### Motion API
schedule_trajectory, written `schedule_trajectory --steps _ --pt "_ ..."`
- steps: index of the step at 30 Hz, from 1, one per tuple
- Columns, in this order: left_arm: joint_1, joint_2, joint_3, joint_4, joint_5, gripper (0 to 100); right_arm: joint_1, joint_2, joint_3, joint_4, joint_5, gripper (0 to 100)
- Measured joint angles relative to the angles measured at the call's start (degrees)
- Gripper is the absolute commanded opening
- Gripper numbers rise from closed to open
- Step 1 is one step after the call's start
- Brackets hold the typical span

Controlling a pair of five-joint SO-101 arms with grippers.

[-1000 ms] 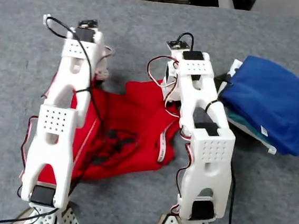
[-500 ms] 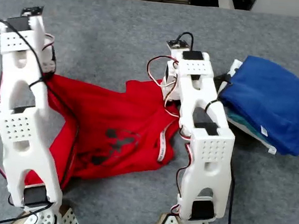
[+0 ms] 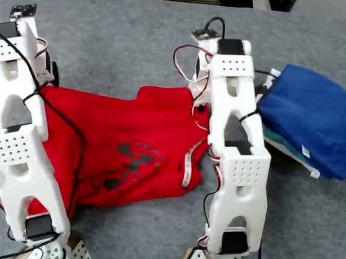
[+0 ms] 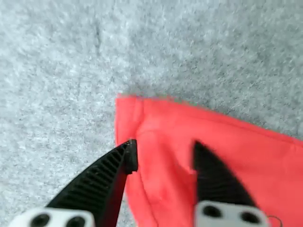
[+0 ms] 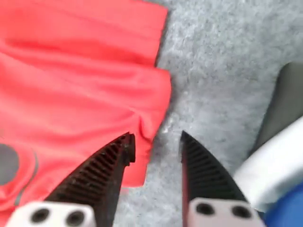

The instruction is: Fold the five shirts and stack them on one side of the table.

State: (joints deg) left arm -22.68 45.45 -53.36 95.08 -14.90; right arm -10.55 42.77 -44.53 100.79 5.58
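**Red shirt spread flat, both grippers open at its far corners**

Both arm bases sit at the near edge of the grey tabletop (image 3: 139, 34). The left arm (image 3: 18, 145) runs up along the left side and the right arm (image 3: 237, 166) stands right of centre. The red shirt (image 3: 128, 150) lies between them, left of the tabletop's centre. It is spread mostly flat with the dark print (image 3: 130, 159) facing up, and its near hem is a bit rumpled.

The left gripper (image 4: 163, 151) is at the shirt's far left corner. Its jaws are parted and straddle a raised crease of red cloth just inside the corner. The right gripper (image 5: 155, 142) is at the shirt's far right corner, also spread apart. One jaw is over the bunched red edge and the other is over bare grey surface.

The stack of folded shirts (image 3: 312, 118) sits by the right edge, just beside the right arm. A blue shirt is on top, with teal and white layers showing below it.
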Motion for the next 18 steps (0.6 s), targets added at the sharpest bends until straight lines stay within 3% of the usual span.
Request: schedule_trajectory --steps 10,18 --pt "-1.1 1.6 -4.7 2.0 2.1 32 -2.0 2.0 -9.8 -1.5 0.4 18.3" --pt "-1.1 5.1 -4.7 2.4 6.1 29 -2.1 13.0 -15.1 -9.0 -5.8 18.3"
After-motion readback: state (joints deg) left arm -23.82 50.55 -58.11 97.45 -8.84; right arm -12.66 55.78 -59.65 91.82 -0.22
